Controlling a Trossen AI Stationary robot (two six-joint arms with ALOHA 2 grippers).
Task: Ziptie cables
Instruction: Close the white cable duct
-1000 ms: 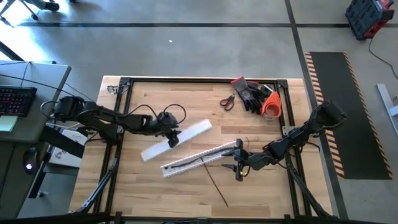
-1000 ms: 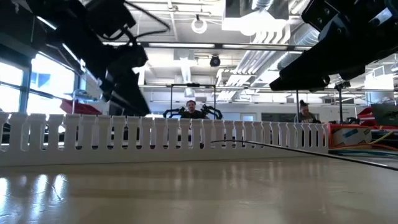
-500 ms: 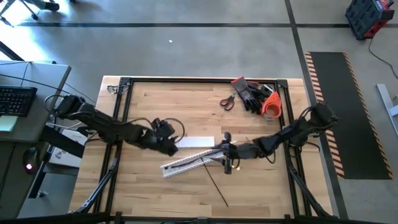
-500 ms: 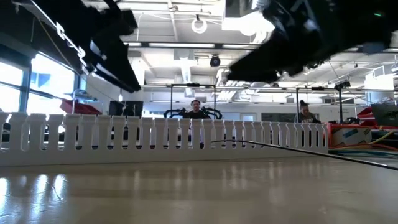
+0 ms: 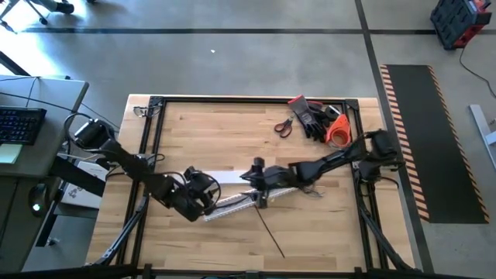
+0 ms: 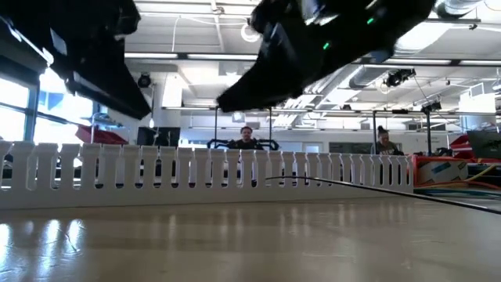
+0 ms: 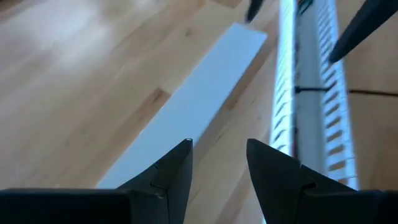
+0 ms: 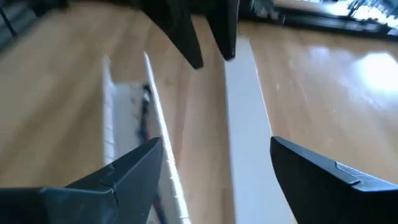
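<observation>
Now the cables lie lengthwise in the duct just below the wide-open, empty right gripper, nearer than the half-open, empty left gripper.

A grey concrete floor surrounds the wooden table, crossed by dark lines. Beyond the table's right edge lies a black mat with orange-striped borders. Off the left edge stands a grey desk carrying a keyboard. A red and black case sits near the far right. The low view shows an open hall with ceiling ducts, strip lights, bright windows and two people at a distance.
</observation>
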